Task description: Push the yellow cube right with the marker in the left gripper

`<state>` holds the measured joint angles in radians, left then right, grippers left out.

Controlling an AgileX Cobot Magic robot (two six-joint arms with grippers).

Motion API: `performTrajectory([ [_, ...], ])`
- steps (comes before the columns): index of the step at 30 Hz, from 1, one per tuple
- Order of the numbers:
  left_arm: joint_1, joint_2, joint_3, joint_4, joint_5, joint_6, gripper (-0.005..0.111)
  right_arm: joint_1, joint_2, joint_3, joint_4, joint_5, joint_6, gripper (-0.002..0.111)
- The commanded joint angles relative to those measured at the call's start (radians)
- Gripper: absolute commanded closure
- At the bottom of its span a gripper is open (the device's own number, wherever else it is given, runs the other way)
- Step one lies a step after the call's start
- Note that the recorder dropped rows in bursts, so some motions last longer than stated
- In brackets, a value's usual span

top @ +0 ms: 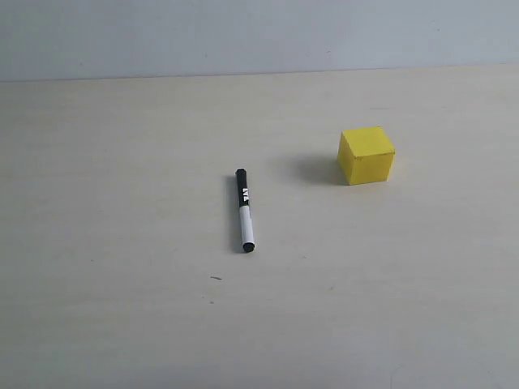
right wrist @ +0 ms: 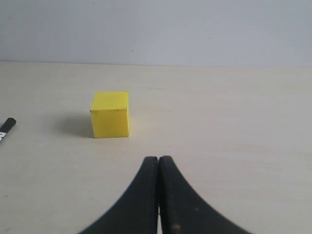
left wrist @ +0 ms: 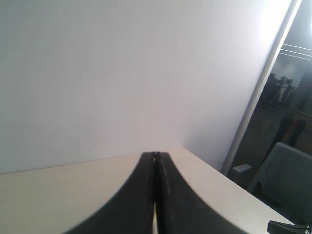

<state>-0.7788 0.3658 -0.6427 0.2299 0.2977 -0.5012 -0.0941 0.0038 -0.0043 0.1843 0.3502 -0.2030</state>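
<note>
The marker (top: 244,210) lies flat on the pale table (top: 122,243), black cap half pointing away, white barrel toward the front. No gripper holds it. The yellow cube (top: 366,155) stands to its right and farther back, apart from it. Neither arm shows in the exterior view. My left gripper (left wrist: 156,155) is shut and empty, aimed over a table corner toward a white wall. My right gripper (right wrist: 158,159) is also shut and empty, hovering low with the yellow cube (right wrist: 110,114) a short way ahead and the marker's cap end (right wrist: 6,127) at the picture's edge.
A white wall (top: 259,32) backs the table. In the left wrist view the table's edge (left wrist: 234,187) drops off beside a metal post (left wrist: 258,92), with a grey mesh chair (left wrist: 285,170) beyond it.
</note>
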Motion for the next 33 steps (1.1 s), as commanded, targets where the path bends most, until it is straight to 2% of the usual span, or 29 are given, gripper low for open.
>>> performTrajectory([
  [1, -0.006, -0.005, 0.006, 0.002, 0.005, -0.001, 0.107, 0.002, -0.004, 0.004, 0.000, -0.003, -0.001, 0.108],
  [3, -0.004, -0.022, 0.006, 0.002, 0.007, -0.001, 0.107, 0.002, -0.004, 0.004, 0.000, -0.003, -0.001, 0.108],
  [6, 0.040, -0.054, 0.006, 0.002, 0.009, -0.001, 0.107, 0.002, -0.004, 0.004, 0.000, -0.003, -0.001, 0.108],
  [14, 0.222, -0.134, 0.006, -0.005, 0.017, -0.003, 0.107, 0.002, -0.004, 0.004, 0.000, -0.003, -0.001, 0.108],
  [23, 0.446, -0.235, 0.006, -0.005, 0.214, 0.002, 0.107, 0.002, -0.004, 0.004, 0.000, -0.003, -0.001, 0.108],
  [33, 0.596, -0.344, 0.006, 0.012, 0.249, 0.004, 0.107, 0.002, -0.004, 0.004, 0.000, -0.003, -0.001, 0.108],
])
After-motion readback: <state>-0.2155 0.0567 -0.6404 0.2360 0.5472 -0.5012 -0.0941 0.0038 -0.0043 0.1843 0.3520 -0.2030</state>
